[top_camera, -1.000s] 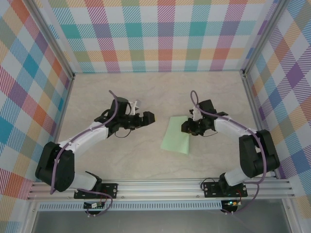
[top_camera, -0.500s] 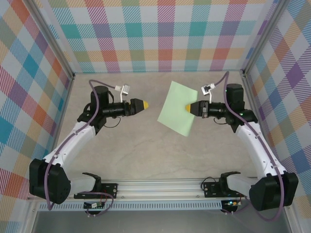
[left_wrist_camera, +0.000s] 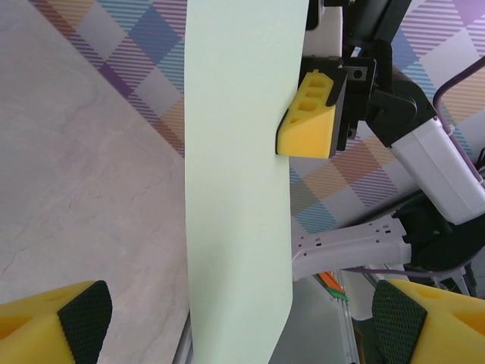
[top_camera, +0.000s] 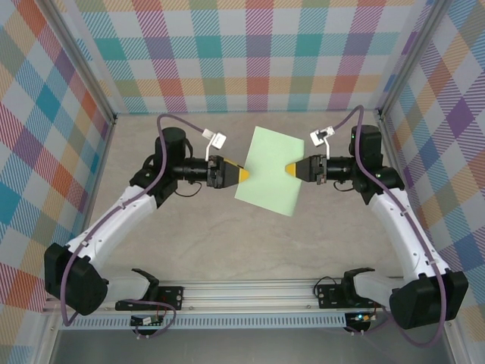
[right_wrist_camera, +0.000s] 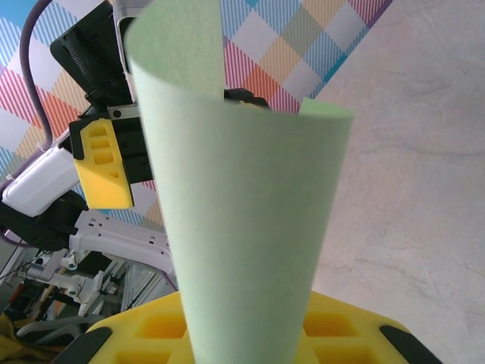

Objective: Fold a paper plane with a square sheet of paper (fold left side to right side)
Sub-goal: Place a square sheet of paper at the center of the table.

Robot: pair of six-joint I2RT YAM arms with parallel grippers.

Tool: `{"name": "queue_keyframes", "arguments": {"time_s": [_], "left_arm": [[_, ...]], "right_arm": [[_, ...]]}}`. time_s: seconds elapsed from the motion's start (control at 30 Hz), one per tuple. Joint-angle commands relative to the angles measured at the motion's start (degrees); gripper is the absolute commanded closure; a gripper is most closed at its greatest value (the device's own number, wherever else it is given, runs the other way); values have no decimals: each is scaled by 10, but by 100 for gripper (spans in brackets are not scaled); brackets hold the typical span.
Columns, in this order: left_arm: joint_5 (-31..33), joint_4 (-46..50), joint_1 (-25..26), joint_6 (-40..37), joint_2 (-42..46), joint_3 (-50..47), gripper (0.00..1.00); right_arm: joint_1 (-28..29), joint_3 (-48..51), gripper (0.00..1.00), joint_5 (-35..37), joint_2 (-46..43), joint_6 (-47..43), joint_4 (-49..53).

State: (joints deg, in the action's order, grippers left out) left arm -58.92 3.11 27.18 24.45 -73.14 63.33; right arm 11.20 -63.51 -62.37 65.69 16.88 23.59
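Note:
The square sheet of paper [top_camera: 269, 171] is pale green and hangs in the air above the table, between the two arms. My right gripper [top_camera: 292, 168] is shut on the sheet's right edge. In the right wrist view the sheet [right_wrist_camera: 242, 189] curls up from that gripper's yellow fingers [right_wrist_camera: 341, 330]. My left gripper [top_camera: 242, 174] stands at the sheet's left edge. In the left wrist view it is wide open [left_wrist_camera: 242, 322], and the sheet [left_wrist_camera: 235, 167] runs down between its yellow fingers [left_wrist_camera: 53, 318]. No paper plane is in view.
The beige marbled tabletop [top_camera: 204, 243] lies under the sheet. Plaid walls [top_camera: 250, 53] close the back and both sides. An aluminium rail [top_camera: 250, 296] with both arm bases runs along the near edge.
The right gripper lifted the sheet off the table and holds it in the air. The left gripper rose and turned to the sheet's left edge.

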Motion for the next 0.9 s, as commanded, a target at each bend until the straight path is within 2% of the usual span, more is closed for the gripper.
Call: {"name": "queue_keyframes", "arguments": {"time_s": [0.0,0.1,0.23,0.27,0.33,0.43,0.57,0.67,0.77,0.87], "left_arm": [[-2,20,6,-23,-9,20,11],[-5,16,14,-19,-20,23,24],[-6,15,23,-19,-26,20,65],[1,16,23,-15,-25,14,78],[20,16,23,-5,-23,-2,93],[69,19,23,19,-23,-34,100],[132,19,20,71,-60,-81,100],[155,2,14,107,-115,-110,100],[189,-38,11,130,-158,-136,100],[216,-37,3,126,-201,-133,100]], "right_arm": [[6,-13,77,-24,-2,-9,-1],[10,-12,77,-20,1,-7,-1],[18,-12,73,-5,11,-10,5],[18,-13,69,7,13,-13,13],[19,-21,60,53,17,-31,48],[14,-29,46,146,27,-42,102],[6,-24,25,254,46,-31,141],[6,-18,11,324,60,-29,165],[6,0,0,380,68,-17,171],[6,46,0,377,71,24,121]]}}
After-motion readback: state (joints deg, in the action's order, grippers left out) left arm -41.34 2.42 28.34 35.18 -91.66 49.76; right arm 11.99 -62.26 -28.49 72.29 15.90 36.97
